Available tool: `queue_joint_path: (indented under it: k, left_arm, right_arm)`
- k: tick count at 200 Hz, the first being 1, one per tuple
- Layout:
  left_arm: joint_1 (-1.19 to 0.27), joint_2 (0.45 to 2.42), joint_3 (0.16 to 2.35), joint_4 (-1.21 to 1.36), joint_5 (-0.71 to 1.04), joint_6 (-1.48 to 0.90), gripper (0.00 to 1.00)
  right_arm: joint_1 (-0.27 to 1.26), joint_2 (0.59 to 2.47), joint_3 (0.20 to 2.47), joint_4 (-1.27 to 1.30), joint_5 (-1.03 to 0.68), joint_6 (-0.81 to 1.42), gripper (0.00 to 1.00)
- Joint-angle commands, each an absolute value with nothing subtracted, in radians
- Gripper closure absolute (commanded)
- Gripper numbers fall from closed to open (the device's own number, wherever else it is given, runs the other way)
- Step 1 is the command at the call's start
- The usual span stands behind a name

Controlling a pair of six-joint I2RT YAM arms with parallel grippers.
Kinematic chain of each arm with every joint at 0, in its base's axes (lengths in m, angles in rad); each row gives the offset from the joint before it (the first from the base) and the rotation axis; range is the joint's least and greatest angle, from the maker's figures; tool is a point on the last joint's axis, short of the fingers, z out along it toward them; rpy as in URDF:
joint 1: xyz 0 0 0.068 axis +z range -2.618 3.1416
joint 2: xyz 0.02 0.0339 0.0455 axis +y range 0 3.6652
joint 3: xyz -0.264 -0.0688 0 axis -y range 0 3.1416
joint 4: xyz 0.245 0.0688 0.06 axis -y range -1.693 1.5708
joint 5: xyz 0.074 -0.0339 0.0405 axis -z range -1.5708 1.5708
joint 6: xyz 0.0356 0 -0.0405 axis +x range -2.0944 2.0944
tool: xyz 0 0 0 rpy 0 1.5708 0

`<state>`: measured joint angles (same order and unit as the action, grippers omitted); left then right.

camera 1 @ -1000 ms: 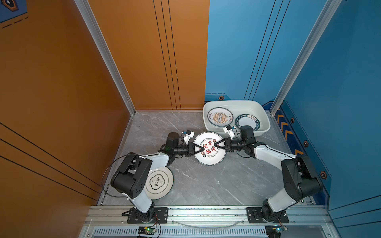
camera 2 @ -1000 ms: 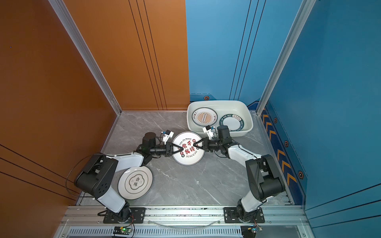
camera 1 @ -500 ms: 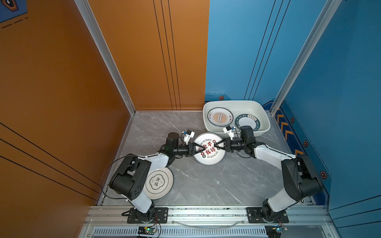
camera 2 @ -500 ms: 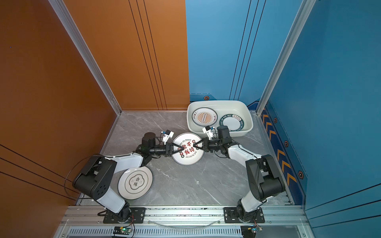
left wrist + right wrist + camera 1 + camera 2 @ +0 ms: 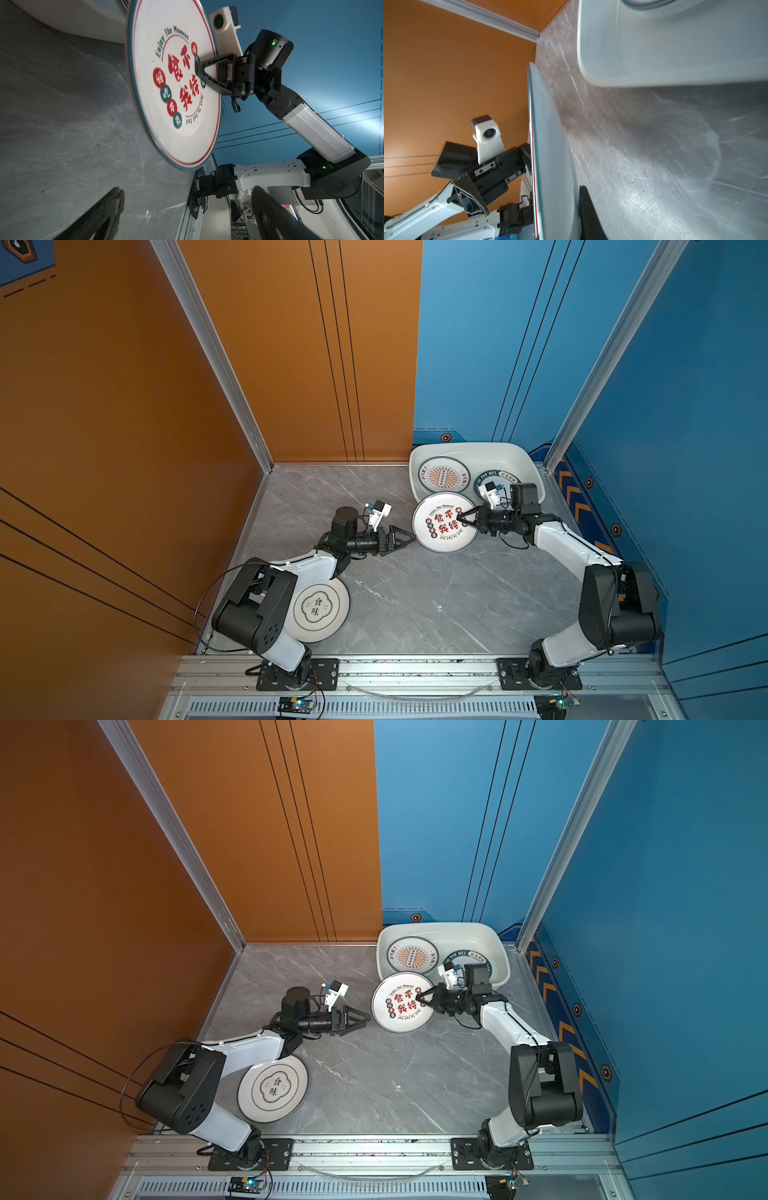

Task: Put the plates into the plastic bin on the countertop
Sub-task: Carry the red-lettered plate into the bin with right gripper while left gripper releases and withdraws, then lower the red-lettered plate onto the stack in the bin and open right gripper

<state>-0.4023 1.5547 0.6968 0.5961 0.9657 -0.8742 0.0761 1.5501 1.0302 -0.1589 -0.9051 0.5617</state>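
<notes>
Now the plate with red lettering [image 5: 444, 522] hangs raised off the countertop [image 5: 395, 593], just in front of the plastic bin [image 5: 478, 449]. Its far edge overlaps the bin's near rim in both top views. My right claw [image 5: 460, 517] is clenched on the plate's rim, one finger across the printed face. My left claw [image 5: 411, 538] stands released, jaws spread wide, just beside the plate's opposite edge and not touching it. Inside the bin a sunburst plate [image 5: 442, 475] and a teal-rimmed plate [image 5: 505, 477] lie side by side. Another white plate [image 5: 318, 610] lies flat on the countertop, partly under my left arm [image 5: 257, 605].
</notes>
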Motion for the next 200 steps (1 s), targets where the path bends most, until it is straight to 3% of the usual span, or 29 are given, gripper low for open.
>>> queue_joint_path:
  k: [1, 65, 200]
  left_arm:
    - [-0.403, 1.506, 0.69, 0.518, 0.941, -0.801, 0.02]
    - [-0.397, 1.376, 0.725, 0.127, 0.715, -0.587, 0.02]
    - [-0.359, 1.338, 0.681, 0.167, 0.735, -0.612, 0.02]
  right_arm:
    - [0.048, 1.517, 1.114, -0.215, -0.843, 0.556, 1.0]
    - [-0.016, 1.681, 1.312, -0.235, -0.681, 0.63, 1.0]
    - [0.01, 2.198, 1.9, -0.458, -0.515, 0.653, 1.0]
